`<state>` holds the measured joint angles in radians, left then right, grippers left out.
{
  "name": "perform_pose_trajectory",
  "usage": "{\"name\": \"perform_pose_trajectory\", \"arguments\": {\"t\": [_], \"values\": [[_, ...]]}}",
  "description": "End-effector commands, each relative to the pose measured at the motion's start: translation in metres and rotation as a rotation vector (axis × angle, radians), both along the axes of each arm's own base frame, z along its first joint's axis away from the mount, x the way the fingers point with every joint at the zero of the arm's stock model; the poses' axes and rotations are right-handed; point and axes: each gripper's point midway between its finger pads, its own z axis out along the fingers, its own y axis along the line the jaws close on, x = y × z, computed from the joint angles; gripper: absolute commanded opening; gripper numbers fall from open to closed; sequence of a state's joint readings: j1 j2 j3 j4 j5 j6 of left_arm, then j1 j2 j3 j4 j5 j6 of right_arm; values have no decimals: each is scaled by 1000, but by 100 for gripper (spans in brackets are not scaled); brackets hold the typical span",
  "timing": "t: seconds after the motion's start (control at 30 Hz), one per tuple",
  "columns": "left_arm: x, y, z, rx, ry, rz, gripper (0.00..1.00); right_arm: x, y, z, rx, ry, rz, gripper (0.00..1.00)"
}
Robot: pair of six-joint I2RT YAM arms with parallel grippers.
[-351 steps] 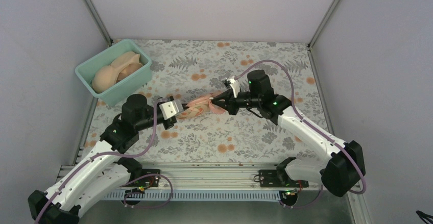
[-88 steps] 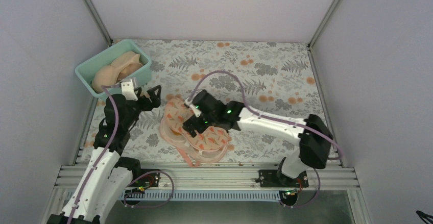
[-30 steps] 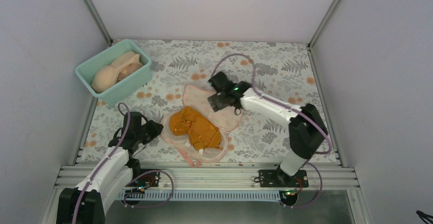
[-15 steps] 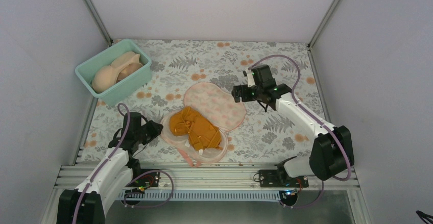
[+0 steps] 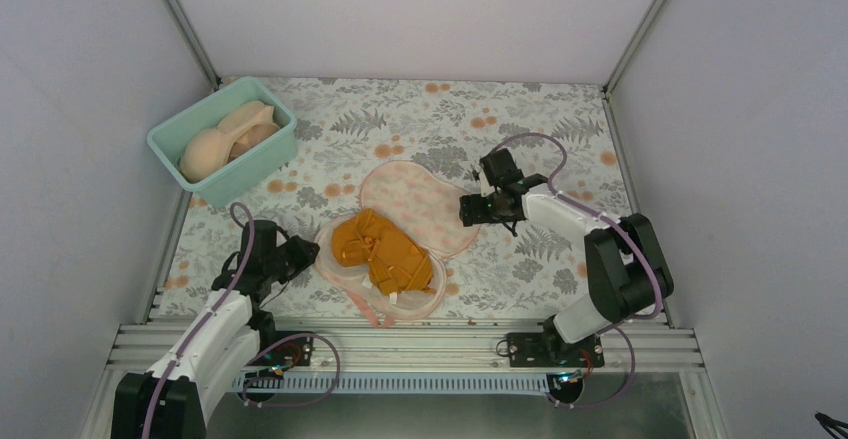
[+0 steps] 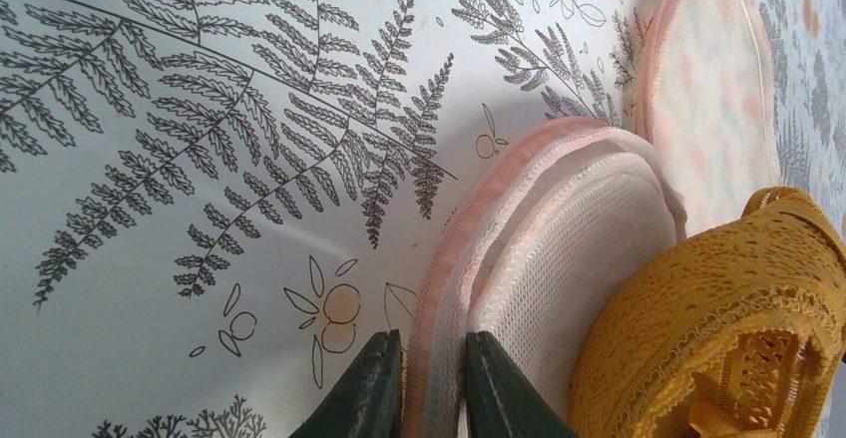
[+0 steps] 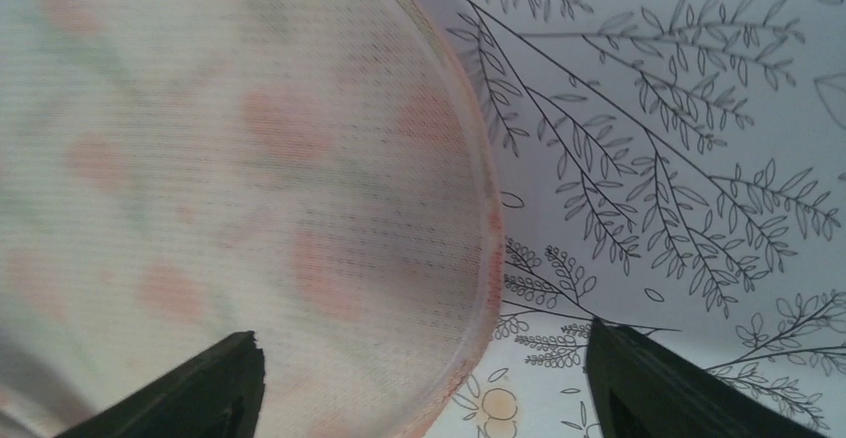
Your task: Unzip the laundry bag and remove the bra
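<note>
Floral table (image 5: 520,119), laundry bag (image 5: 425,204) open, mustard bra (image 5: 385,249)

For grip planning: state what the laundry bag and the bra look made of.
The laundry bag: fine matte mesh with pink fabric trim, its grid of tiny holes showing. The bra: mustard-orange lace-like textile, matte, with openwork pattern; fibre unclear.

The laundry bag (image 5: 425,204) is showing pale pink mesh scattered with soft orange blotches, edged in deeper pink trim. The bra (image 5: 385,251) is glowing mustard-orange, its lace showing fine openwork. The table cover (image 5: 540,119) is displaying grey fern and leaf drawings with small orange fruits on white. The tub (image 5: 258,164) is showing teal, the peach bras (image 5: 225,139) inside it pale beige. The left arm (image 5: 215,334) and right arm (image 5: 575,219) are wearing white shells with black joints, trailing purple cables (image 5: 530,139).
</note>
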<state>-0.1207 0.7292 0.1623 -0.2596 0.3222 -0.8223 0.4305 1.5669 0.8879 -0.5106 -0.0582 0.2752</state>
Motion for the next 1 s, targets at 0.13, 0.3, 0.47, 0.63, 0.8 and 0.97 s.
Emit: {"name": "perform_pose_trajectory", "arguments": {"t": [0.13,0.3,0.47,0.63,0.8,0.97], "values": [[6,3,7,14,-47,17,36,7,-9,-24,-64,10,-29,46],[32,-1,49,-19,-224,16,82,6,-15,-29,-59,14,-44,25],[55,-13,109,-81,-418,-36,98,13,-29,-23,-42,-16,-89,5],[70,-23,192,88,-764,-210,100,20,-50,-15,-24,-42,-146,4],[89,0,256,626,-1023,-301,100,29,-82,-2,10,-82,-240,4],[115,33,251,1185,-921,-467,100,35,-119,13,40,-141,-342,4]]}}
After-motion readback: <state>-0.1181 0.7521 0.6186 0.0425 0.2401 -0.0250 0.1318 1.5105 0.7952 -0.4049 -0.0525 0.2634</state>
